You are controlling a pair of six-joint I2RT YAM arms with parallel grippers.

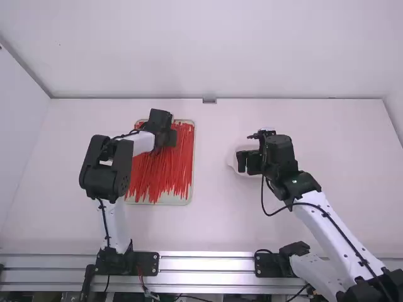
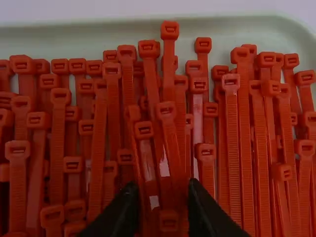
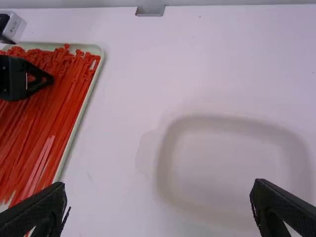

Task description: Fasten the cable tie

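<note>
A heap of red cable ties [image 1: 165,171] [image 2: 163,118] [image 3: 42,111] fills a pale green tray [image 1: 192,160] [image 2: 74,34] [image 3: 95,74] left of the table's middle. My left gripper [image 1: 169,139] [image 2: 160,197] is lowered onto the far end of the heap, open, with several tie heads between its black fingers [image 2: 126,207]. It also shows in the right wrist view as a black shape [image 3: 22,79] over the ties. My right gripper [image 1: 244,161] [image 3: 158,210] hangs wide open and holds nothing, high above a shallow white dish [image 1: 234,162] [image 3: 232,163].
A small grey bracket [image 1: 209,99] [image 3: 150,10] sits at the table's far edge against the wall. White walls close in the table at the back and left. Bare tabletop lies between the tray and the dish and to the right of the dish.
</note>
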